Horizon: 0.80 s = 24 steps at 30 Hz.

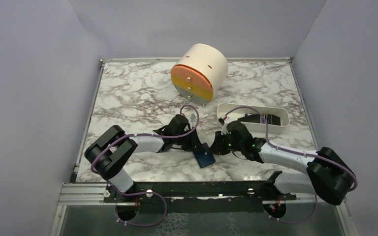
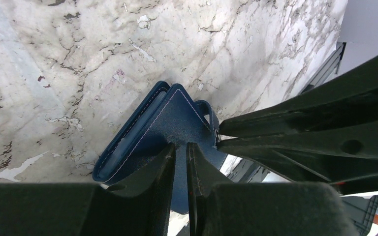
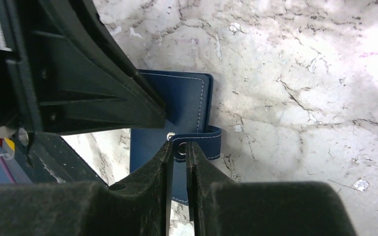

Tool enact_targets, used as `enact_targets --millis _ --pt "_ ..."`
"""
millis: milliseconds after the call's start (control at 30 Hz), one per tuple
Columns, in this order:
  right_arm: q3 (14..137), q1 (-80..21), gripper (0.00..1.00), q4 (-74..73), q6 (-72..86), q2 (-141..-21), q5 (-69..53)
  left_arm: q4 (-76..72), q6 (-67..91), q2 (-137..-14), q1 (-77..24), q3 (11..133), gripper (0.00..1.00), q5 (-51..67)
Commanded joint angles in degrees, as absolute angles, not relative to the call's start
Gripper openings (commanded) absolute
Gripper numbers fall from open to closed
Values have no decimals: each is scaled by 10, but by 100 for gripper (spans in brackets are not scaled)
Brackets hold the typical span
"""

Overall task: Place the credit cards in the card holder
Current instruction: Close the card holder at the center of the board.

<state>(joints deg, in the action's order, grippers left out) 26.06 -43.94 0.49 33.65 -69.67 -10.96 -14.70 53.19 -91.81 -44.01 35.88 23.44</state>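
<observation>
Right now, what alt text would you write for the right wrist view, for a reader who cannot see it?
The right arm's black fingers are parted at the snap tab of a dark navy bifold wallet on a white marble-patterned table. The left arm's black fingers reach in from the upper left and cover the wallet's left part.

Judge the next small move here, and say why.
Probably pull the navy snap tab away with the right tool: the dark navy bifold card holder lies folded shut, the left tool is open at its cover, and the right is open at the tab.

No legible text or labels anywhere
</observation>
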Motion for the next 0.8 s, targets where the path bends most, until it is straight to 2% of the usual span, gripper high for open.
enact_targets --millis 0,333,767 --pt "255 -444 15 32 347 -717 -111 -115 515 -913 -439 349 18 185" --pt "237 -444 14 83 369 -742 -159 -114 515 -918 -439 352 18 185" --pt "244 -444 14 93 368 -759 -157 -115 522 -911 -439 353 18 186"
